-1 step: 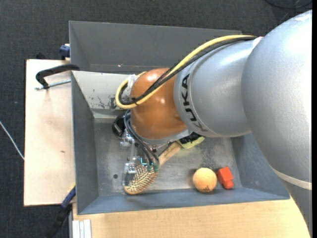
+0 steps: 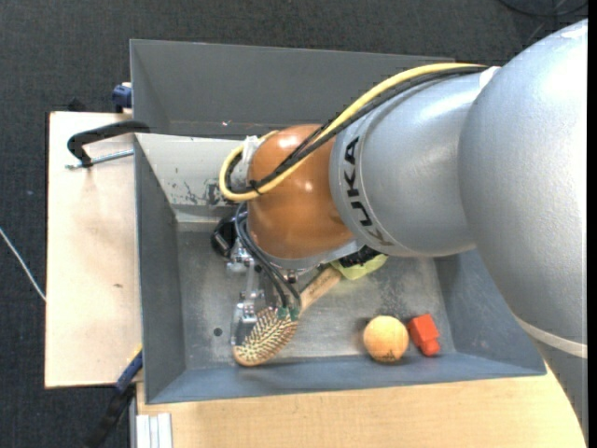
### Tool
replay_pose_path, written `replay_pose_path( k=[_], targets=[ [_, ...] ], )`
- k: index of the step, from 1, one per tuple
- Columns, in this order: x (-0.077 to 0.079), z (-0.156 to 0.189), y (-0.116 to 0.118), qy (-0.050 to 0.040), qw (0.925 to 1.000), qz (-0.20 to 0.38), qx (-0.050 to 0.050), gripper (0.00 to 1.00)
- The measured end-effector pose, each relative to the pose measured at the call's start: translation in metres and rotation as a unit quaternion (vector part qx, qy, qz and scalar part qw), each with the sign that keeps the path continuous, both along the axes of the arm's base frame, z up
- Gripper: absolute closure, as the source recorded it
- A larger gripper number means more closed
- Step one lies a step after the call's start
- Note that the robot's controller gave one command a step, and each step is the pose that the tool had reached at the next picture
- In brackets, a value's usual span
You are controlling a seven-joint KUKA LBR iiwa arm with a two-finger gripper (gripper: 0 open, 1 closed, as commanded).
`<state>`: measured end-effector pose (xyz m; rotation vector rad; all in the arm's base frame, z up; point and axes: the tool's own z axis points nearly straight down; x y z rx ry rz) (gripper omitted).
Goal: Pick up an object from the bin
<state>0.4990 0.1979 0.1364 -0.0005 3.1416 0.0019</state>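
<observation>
Grey arm [image 2: 485, 157] was stretched over hairbrush [image 2: 263, 338] | claw [image 2: 247, 314] was poised at hairbrush's bristle head, judged for a grasp; open or closed could not be told | orange ball [image 2: 385, 339], red block [image 2: 425, 334] were seen right of hairbrush

Grey metal bin [image 2: 159, 278]: plain mid grey on the walls; the floor is a paler grey with dark scuffs and some small dark spots.
Oval wooden hairbrush [image 2: 261, 342]: light tan wood; the head has a fine dotted pattern of pale bristle tips on brown.
Round yellow-orange ball [image 2: 385, 338]: warm yellow-orange, a little darker in places, no pattern.
Small red-orange block [image 2: 425, 334]: one bright red-orange colour.
Yellow-green flat thing [image 2: 364, 265]: lime yellow with dark edges.
Silver-grey robot arm [image 2: 420, 175]: smooth silver grey with black letters.
Glossy orange cover [image 2: 289, 203]: shiny amber orange.
Thin yellow cable [image 2: 392, 87]: bright yellow, beside a black one.
Metal hand [image 2: 247, 311]: silver with dark parts.
</observation>
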Motion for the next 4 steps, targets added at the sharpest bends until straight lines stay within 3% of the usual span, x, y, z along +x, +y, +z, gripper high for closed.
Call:
replay_pose_path(
  k=[1, 2, 3, 4],
  targets=[
    [0.001, -0.041, -0.040, -0.0036, 0.9920, 0.126, 0.002, 0.00],
    [-0.002, -0.029, -0.061, -0.0032, 0.9818, 0.190, 0.001, 0.00],
    [0.005, -0.021, -0.074, -0.0024, 0.9862, 0.166, 0.000, 0.00],
    [0.006, -0.066, -0.087, 0.0002, 0.9652, 0.261, 0.000, 0.00]
  ],
)
